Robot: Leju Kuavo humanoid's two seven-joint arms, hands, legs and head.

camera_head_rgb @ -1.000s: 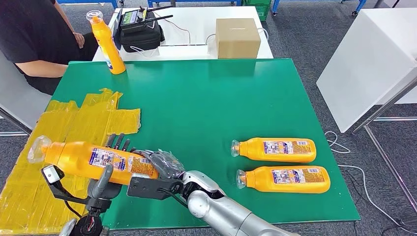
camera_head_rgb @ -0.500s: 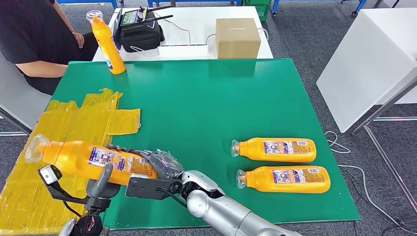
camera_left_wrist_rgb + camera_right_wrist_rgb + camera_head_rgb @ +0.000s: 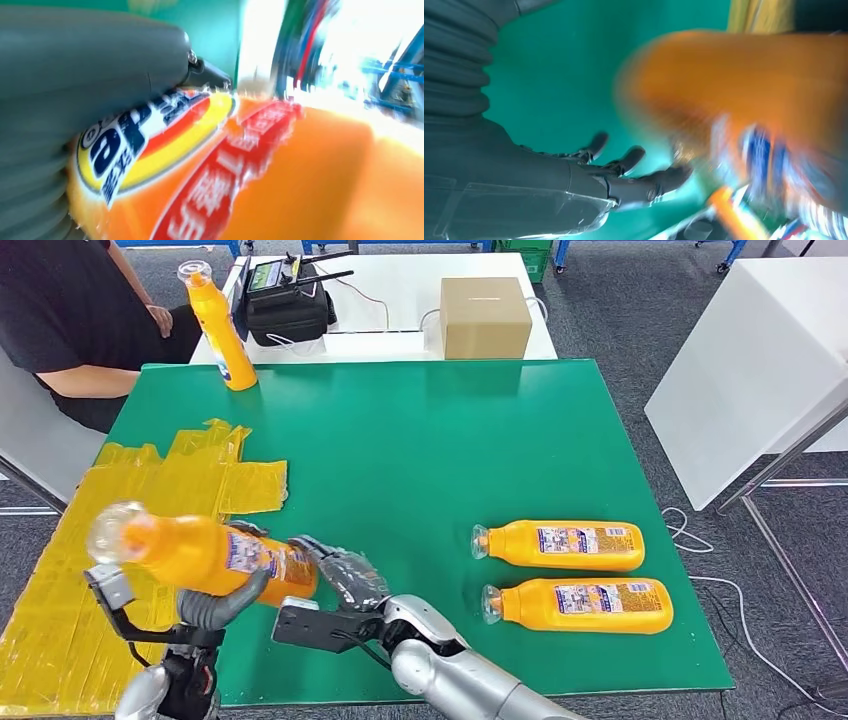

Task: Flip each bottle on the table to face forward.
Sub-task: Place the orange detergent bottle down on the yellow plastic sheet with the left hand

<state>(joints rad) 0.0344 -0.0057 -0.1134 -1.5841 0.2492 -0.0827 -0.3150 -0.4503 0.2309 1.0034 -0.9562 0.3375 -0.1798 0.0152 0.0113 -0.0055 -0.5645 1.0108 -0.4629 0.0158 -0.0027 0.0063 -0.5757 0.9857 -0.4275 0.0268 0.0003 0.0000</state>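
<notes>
On the tabletop [image 3: 420, 450], two bottles lie on their sides at the near right, one just behind the other: the farther lying bottle [image 3: 558, 544] and the nearer lying bottle [image 3: 576, 604], both with caps toward the left. An upright bottle [image 3: 215, 328] stands at the far left corner. A plastic sheet [image 3: 150, 500] covers the left edge, hanging past it. Above the near left of the tabletop, the held bottle [image 3: 205, 556] sits tilted in the left hand [image 3: 215, 608], its cap toward the left; the right hand [image 3: 345, 575] lies at its base, fingers spread. Behind the tabletop a second table carries a bag [image 3: 288, 302] on the left and a box [image 3: 484, 316] on the right. A person [image 3: 70, 310] sits at the far left.
</notes>
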